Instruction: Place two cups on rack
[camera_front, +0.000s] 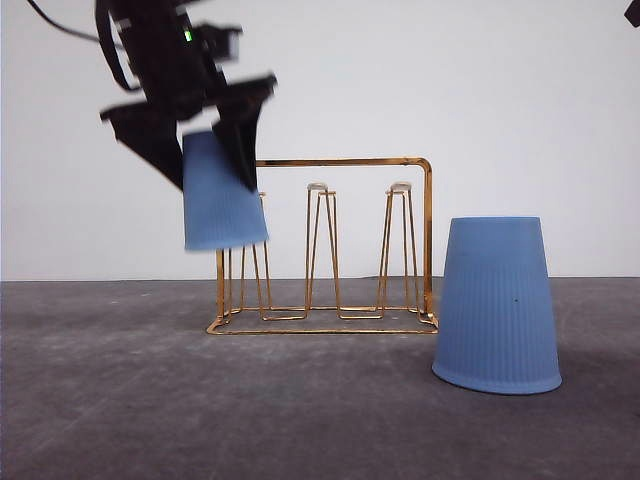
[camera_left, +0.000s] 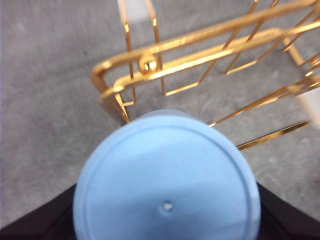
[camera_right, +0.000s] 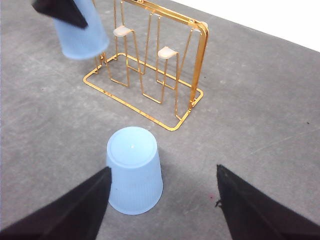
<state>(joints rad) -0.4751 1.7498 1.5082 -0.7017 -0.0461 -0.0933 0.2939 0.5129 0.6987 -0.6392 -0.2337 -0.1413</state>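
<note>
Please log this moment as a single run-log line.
left gripper: holds cup inverted above rack left end | right gripper: open, over second cup on table | racked: none

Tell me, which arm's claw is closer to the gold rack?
Left. The left gripper holds a cup above the rack; the right gripper hangs open near the standing cup.

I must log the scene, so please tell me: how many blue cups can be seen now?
2. One cup is held upside down in the left gripper, in the air over the left end of the rack. The other cup stands upside down on the table, right of the rack.
</note>
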